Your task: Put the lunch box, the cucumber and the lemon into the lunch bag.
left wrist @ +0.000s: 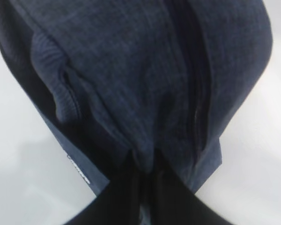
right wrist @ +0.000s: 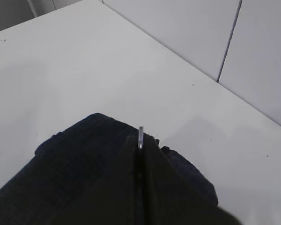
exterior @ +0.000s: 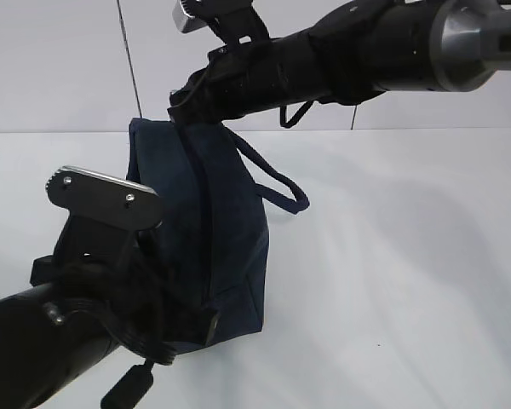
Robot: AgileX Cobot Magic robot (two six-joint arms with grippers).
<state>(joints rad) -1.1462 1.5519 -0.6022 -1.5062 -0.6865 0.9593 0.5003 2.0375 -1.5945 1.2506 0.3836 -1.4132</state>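
Both claws pinch the navy lunch bag on the white table

The lunch bag [exterior: 226, 230] stands on the table [exterior: 409, 256], one loop handle [exterior: 277, 183] hanging off its right side. At the bag's far top end, the right gripper [right wrist: 139, 154] is closed on the silver zipper pull [right wrist: 140, 137]. At the bag's near end, the left gripper [left wrist: 147, 180] is clamped on its fabric.

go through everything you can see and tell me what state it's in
Lunch bag: standing on the table, zipper looks closed.
Zipper pull: at the bag's end, pinched by the right pincer.
Left pincer: shut on the bag's fabric.
Handle: hanging loose.
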